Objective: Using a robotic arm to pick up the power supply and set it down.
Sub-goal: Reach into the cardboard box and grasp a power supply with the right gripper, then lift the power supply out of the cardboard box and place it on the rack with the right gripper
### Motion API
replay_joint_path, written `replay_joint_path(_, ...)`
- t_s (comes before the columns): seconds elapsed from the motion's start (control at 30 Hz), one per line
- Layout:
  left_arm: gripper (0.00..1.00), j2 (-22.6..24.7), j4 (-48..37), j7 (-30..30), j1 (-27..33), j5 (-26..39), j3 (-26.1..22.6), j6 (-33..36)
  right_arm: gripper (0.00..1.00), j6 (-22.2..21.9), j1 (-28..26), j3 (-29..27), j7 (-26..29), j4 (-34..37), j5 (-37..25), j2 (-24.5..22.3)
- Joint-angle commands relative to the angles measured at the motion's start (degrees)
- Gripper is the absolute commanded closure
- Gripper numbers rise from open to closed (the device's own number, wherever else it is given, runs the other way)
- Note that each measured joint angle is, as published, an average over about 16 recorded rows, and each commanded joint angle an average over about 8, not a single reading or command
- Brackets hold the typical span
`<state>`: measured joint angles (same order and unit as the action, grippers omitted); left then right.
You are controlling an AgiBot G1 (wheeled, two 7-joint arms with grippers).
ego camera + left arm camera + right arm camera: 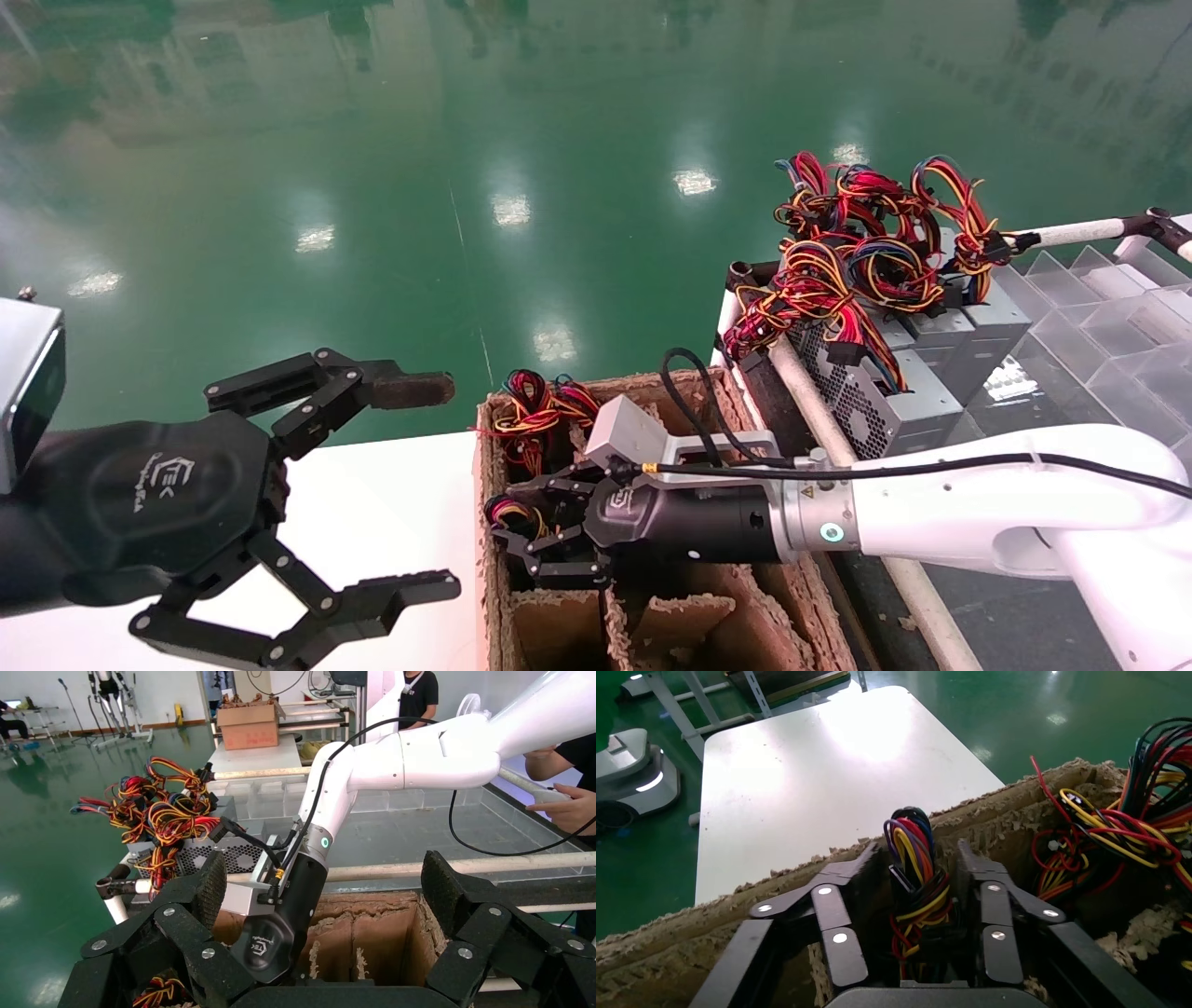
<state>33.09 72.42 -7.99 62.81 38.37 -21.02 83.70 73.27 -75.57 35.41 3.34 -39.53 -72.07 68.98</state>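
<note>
Spread jaws are shown on the left gripper [410, 489], which is held idle over the white table [372, 503], well apart from the work. Further right, the right gripper [521, 527] is lowered into a compartment of the cardboard divider box [792, 596], its fingers [838, 917] set either side of a wire bundle [916, 874]. Whether the bundle is pinched cannot be told. The power supply beneath is hidden, judged directly below the right gripper, wires upward.
</note>
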Motion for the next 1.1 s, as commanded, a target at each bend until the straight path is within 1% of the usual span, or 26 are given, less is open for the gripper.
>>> replay_joint_path(0.03, 0.00, 0.0, 0.0, 0.0, 0.0, 0.0, 0.0, 0.0, 1.00, -0.1, 0.0, 0.0, 0.1, 0.1, 0.0, 0.1)
replay_joint_path(0.6, 0.00, 0.0, 0.0, 0.0, 0.0, 0.0, 0.0, 0.0, 1.00, 0.1, 0.2, -0.4, -0.4, 0.1, 0.6, 0.0)
replay_joint_path(1.1, 0.00, 0.0, 0.0, 0.0, 0.0, 0.0, 0.0, 0.0, 1.00, 2.4, 0.7, -2.5, -0.4, -2.7, 4.0, -2.9)
